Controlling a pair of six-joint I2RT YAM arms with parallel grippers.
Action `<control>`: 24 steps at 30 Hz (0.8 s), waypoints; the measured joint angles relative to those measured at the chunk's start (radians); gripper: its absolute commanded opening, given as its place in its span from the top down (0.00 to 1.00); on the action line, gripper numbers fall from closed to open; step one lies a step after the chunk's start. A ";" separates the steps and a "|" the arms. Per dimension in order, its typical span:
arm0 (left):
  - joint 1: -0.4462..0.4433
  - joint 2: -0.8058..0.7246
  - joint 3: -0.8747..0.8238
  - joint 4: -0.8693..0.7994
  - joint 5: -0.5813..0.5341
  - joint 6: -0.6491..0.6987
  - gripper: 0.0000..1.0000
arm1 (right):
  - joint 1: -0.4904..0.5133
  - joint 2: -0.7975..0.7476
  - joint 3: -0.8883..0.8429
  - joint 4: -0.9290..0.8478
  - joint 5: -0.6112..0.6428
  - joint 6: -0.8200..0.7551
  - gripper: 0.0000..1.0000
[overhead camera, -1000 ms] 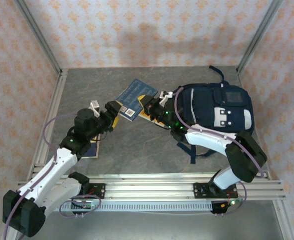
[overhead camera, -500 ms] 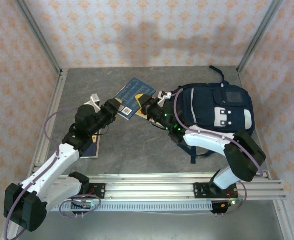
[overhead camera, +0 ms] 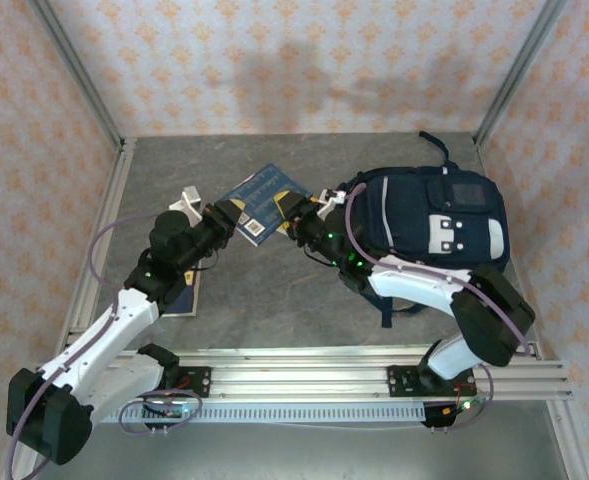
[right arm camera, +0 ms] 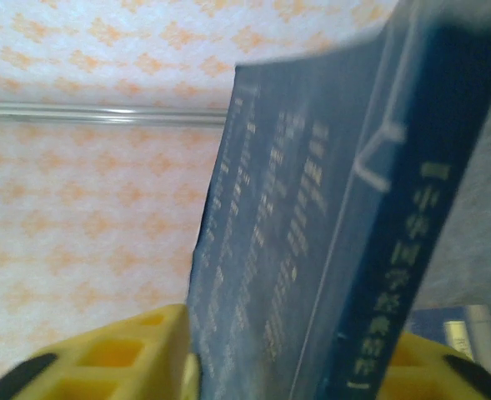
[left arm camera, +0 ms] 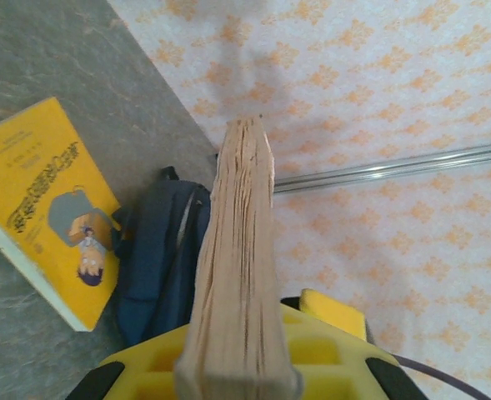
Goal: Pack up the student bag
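- The student bag (overhead camera: 429, 215) lies flat at the right rear of the table (overhead camera: 274, 290), with its front patches up and its handle toward the back wall. I cannot tell from these views if the zip is open.
- Just left of the bag, the blue book (overhead camera: 264, 190) is held tilted above the table, between your two arms. I judge this to be a handover, so that the book ends in the arm that can better turn it toward the bag.
- Your left gripper (overhead camera: 234, 218) is closed on the near-left edge of the blue book. In the left wrist view the page edge stands straight up out of the yellow jaws, so the grip looks centred.
- Your right gripper (overhead camera: 296, 208) has the opposite side of the book between its jaws, and its wrist view shows the spine and cover. Whether the pads press the cover or only stand beside it, I cannot tell. So do not pull either arm away before you are sure that one of them holds the book.
- A yellow book (left arm camera: 49, 208) lies flat on the table just beside the bag. A dark book (overhead camera: 181, 297) lies under your left arm, well apart from the bag. Both probably wait for packing.
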 measured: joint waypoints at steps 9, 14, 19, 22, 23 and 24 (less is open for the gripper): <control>0.000 -0.042 0.117 -0.328 -0.038 0.191 1.00 | -0.077 -0.143 0.122 -0.563 0.070 -0.334 0.47; 0.000 0.005 0.148 -0.454 -0.019 0.284 1.00 | -0.161 -0.015 0.404 -0.964 0.120 -0.558 0.47; 0.000 0.045 0.148 -0.537 0.010 0.353 1.00 | -0.201 0.135 0.566 -1.216 0.200 -0.737 0.53; 0.001 0.066 0.151 -0.566 0.027 0.386 1.00 | -0.270 0.212 0.608 -1.305 0.227 -0.802 0.55; 0.001 0.073 0.152 -0.572 0.036 0.397 1.00 | -0.295 0.234 0.620 -1.328 0.242 -0.819 0.54; 0.002 0.077 0.152 -0.578 0.042 0.404 1.00 | -0.322 0.261 0.638 -1.356 0.263 -0.837 0.50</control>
